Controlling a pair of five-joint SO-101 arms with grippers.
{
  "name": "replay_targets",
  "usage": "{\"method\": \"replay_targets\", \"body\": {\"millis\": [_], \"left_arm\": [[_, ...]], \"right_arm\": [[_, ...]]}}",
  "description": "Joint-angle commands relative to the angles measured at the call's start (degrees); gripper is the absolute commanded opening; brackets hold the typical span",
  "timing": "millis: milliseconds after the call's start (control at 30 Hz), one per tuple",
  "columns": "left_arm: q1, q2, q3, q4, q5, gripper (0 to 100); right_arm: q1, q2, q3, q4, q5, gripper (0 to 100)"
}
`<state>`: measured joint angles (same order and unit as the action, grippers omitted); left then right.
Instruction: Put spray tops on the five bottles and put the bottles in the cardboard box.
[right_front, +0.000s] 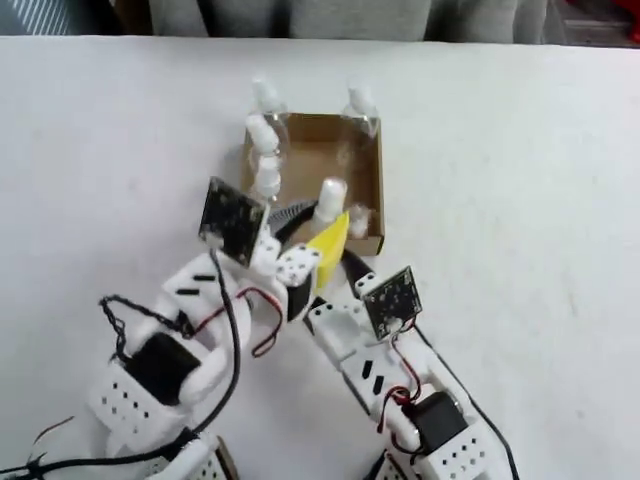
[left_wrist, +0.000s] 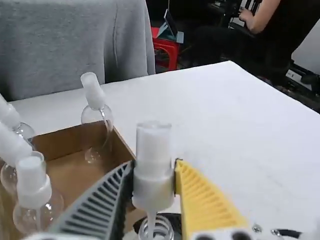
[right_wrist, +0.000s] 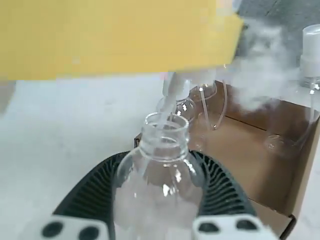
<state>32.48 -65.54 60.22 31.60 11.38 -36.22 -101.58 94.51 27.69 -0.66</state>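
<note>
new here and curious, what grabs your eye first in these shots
The left end effector pinches a spray top over the open neck of a clear bottle gripped by the right end effector. Beyond them, four capped bottles sit in the cardboard box.
</note>
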Motion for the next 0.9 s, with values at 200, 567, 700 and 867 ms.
{"method": "replay_targets", "body": {"millis": [200, 567, 700, 867], "left_arm": [[0.31, -9.45, 9.85, -8.97, -0.62, 2], [0.57, -15.16, 16.09, -8.88, -0.88, 2], [0.66, -15.25, 16.18, -8.88, -0.88, 2], [0.66, -15.43, 16.18, -8.88, -0.44, 12]], "right_arm": [[0.4, 0.13, -0.44, 0.31, 0.62, 1.5], [2.07, 0.13, -0.53, -0.04, 0.7, 1.5], [2.07, 0.13, -0.53, -0.04, 0.7, 1.5], [2.15, 0.13, -0.53, -0.04, 0.7, 1.5]]}}
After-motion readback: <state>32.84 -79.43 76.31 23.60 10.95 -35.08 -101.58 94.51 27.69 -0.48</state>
